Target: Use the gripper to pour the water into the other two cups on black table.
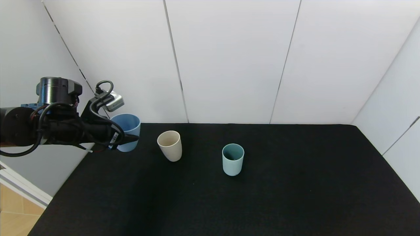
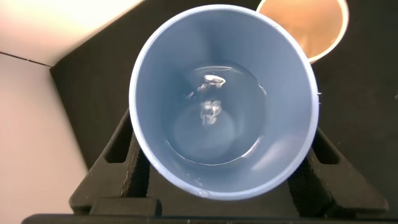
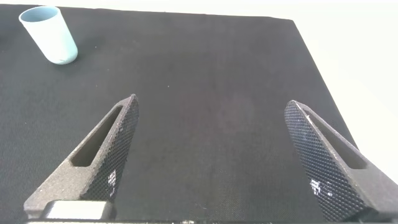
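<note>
Near to far: the black bench (image 1: 295, 196) lies bare across its front and right side, where the right end effector (image 3: 211, 162) hovers released, fingers spread wide. Mid-bench stand the teal cup (image 1: 233, 159) and, left of it, the beige cup (image 1: 170, 145), well apart. At the far left edge, the left end effector (image 1: 126, 139) grasps the blue cup (image 2: 224, 99), water inside; no writing is legible.

On the matte black cloth-covered table (image 1: 295, 183), the near half and the right side lie open. The upright beige tumbler (image 1: 170, 145) and the pale teal-green tumbler (image 1: 233, 159) stand well apart, with passable room between them. The water-filled light blue cup (image 1: 128, 130) in the left tool (image 1: 133, 138) crowds the beige tumbler's left side.
</note>
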Controlling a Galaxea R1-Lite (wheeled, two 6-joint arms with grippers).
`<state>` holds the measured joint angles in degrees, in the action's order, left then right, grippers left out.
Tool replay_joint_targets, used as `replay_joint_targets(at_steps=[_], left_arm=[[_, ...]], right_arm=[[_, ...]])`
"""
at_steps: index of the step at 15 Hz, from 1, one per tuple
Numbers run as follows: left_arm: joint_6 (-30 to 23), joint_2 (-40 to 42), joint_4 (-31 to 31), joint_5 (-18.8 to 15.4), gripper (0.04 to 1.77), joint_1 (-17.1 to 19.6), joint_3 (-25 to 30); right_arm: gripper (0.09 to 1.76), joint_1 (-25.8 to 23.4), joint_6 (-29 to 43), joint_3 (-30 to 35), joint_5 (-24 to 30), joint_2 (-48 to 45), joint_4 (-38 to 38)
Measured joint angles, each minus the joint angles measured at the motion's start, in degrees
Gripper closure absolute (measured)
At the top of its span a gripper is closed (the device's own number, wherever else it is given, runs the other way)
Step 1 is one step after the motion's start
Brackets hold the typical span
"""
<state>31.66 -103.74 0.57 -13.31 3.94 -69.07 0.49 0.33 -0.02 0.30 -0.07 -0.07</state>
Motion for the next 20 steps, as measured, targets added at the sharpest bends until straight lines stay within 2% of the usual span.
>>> replay_joint_targets(at_steps=[2,4,6,9,16,20], left_arm=[[3.0,-1.5,-2.9,3.1,0.58,-0.5,-3.0],[5.4,-2.8,-3.2,6.5,0.58,-1.5,-4.6],[6.0,-3.7,-3.8,8.8,0.58,-3.3,-6.2],[6.4,-4.1,-8.5,11.8,0.58,-6.6,-9.3],[11.3,-5.4,-8.9,18.0,0.58,-8.9,-11.3],[14.5,-6.3,-8.9,24.1,0.58,-10.9,-11.7]], right_arm=[[0.14,0.0,0.0,0.0,0.0,0.0,0.0],[0.14,0.0,0.0,0.0,0.0,0.0,0.0],[0.14,0.0,0.0,0.0,0.0,0.0,0.0],[0.14,0.0,0.0,0.0,0.0,0.0,0.0],[0.14,0.0,0.0,0.0,0.0,0.0,0.0],[0.14,0.0,0.0,0.0,0.0,0.0,0.0]])
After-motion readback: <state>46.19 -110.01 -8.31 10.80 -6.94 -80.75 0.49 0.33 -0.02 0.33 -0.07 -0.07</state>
